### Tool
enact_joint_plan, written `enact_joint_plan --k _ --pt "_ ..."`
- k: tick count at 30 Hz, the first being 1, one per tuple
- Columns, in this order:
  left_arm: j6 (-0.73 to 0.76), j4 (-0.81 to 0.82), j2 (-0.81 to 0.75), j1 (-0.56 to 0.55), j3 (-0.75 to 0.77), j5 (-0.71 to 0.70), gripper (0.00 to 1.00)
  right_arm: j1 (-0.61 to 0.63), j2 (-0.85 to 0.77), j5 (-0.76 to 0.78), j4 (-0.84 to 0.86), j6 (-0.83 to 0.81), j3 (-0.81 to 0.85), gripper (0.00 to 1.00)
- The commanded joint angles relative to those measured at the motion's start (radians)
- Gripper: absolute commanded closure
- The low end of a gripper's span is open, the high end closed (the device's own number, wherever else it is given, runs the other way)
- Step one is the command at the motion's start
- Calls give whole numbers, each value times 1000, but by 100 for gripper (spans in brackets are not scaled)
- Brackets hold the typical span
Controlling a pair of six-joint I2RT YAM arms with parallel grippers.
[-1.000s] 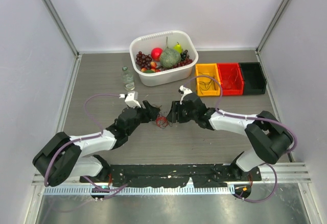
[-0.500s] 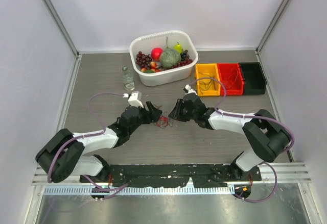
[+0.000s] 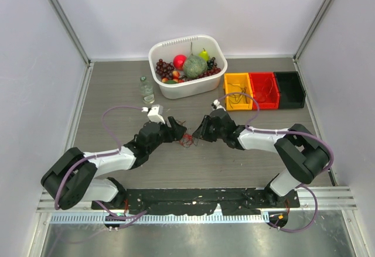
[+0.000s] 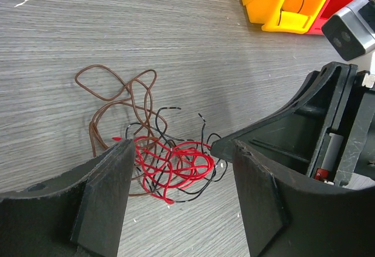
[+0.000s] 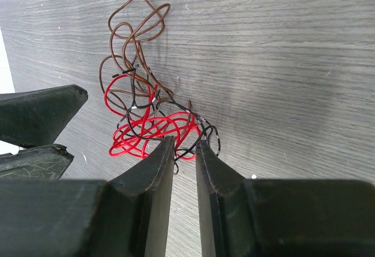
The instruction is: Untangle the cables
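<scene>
Red-black-brown thin wire tangle (image 4: 176,160) remains knotted; left fingers (image 4: 105,198) stand wide astride; right fingers (image 5: 152,181) narrow, grasp indeterminate.

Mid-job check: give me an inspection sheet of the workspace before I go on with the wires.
Surface: grey wood-grain table, no spills seen.
Job's things: red, black and brown wires in one tangle, flat on the table.
Clutter: fruit tub, bottle, yellow bin, red bin, black bin, all apart from the tangle.
Grippers: left gripper open, astride the tangle; right gripper narrowly open, tips at its edge.
Cables: purple arm hoses, apart from the wires.
Surroundings: white walls, nothing else seen.
</scene>
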Motion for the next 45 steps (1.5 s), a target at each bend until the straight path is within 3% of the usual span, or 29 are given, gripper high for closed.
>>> enact_joint_plan --k 1,4,7,13,23,28,33,37,45 --pt "22 25 13 2 41 16 30 -1 -6 2 60 34 -4 74" --pt "20 22 29 2 51 19 30 -1 0 -4 96 50 -12 83" --pt "13 -7 61 2 78 -1 33 -1 -18 5 99 54 -20 99" --pt "-13 -198 159 1 213 -84 62 -1 -119 27 46 32 -35 99" --pt "2 -358 361 2 399 36 74 -1 -394 80 -116 -61 -1 99" --pt "-12 -367 464 5 465 139 87 -1 -495 164 -246 -141 91 99" --pt "-19 -358 441 5 440 105 90 1 -582 252 -414 -264 218 99" --pt "-24 -350 423 7 425 99 91 -1 -650 405 -569 -380 391 99" --pt "-30 -327 397 10 396 99 92 -1 -786 664 -717 -549 651 99"
